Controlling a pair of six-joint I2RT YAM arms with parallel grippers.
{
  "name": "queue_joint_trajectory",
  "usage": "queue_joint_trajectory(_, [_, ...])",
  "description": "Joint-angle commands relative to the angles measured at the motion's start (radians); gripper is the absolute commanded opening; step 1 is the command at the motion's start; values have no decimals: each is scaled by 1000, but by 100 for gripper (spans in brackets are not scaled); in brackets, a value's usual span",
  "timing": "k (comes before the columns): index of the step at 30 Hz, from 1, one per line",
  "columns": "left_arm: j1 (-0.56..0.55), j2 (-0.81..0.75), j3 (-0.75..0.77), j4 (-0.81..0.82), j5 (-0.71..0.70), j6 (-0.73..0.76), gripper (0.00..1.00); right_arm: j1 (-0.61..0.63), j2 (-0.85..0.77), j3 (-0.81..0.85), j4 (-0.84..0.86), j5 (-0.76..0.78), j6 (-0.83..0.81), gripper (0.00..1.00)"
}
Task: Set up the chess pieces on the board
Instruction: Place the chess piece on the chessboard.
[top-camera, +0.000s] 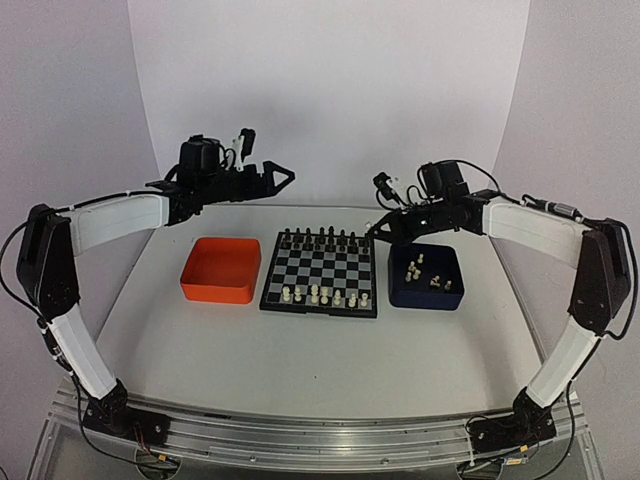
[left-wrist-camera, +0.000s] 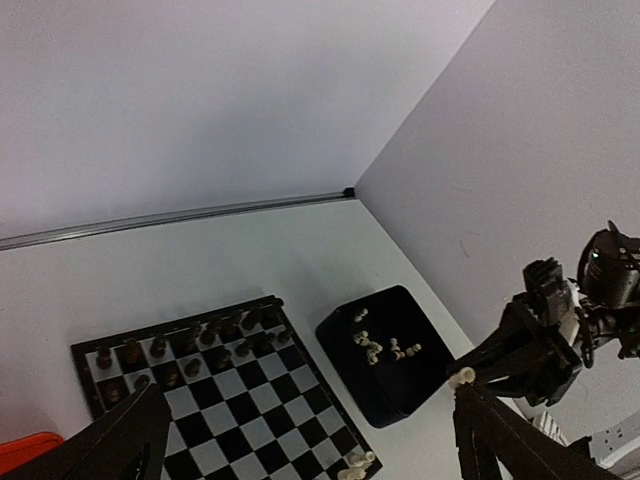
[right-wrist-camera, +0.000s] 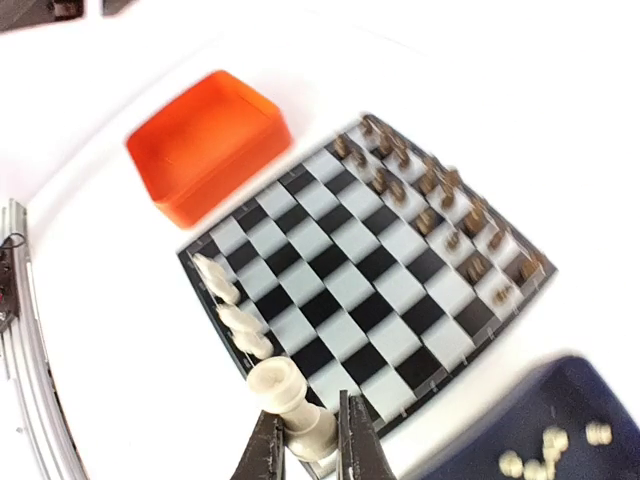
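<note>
Two grippers, one loaded. At the right gripper (right-wrist-camera: 308, 428) the jaws are clenched on a single cream-white piece (right-wrist-camera: 285, 388). It is gripped low on its body, so the rounded head projects past the fingertips. In the top view this gripper sits near the far right corner of the board (top-camera: 320, 268). On the board, black pieces (top-camera: 318, 240) fill the far rows and several cream-white chess pieces (top-camera: 318, 295) stand along the near row. Just right of the board, a dark blue tray (top-camera: 425, 298) holds more loose pieces (top-camera: 418, 271). Just left of it lies an orange tray (top-camera: 216, 291). The left gripper (top-camera: 283, 178) has its jaws spread wide, grasping nothing, and is raised behind the orange tray.
</note>
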Motion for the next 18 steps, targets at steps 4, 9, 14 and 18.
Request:
queue_joint_trajectory(4, [-169,73,175,-188,75,-5,90,69,-45,-73,206,-80,-38,0])
queue_joint_trajectory(9, [-251,160,256,-289,41,-13,85,101,-68,-110,218,-34,-64,0])
queue_joint_trajectory(14, [-302,232,336,-358,21,-24,75,129,-92,-140,220,4,-98,0])
queue_joint_trajectory(18, [-325,265,358,-375,37,-35,68,142,-96,-153,221,50,-115,0])
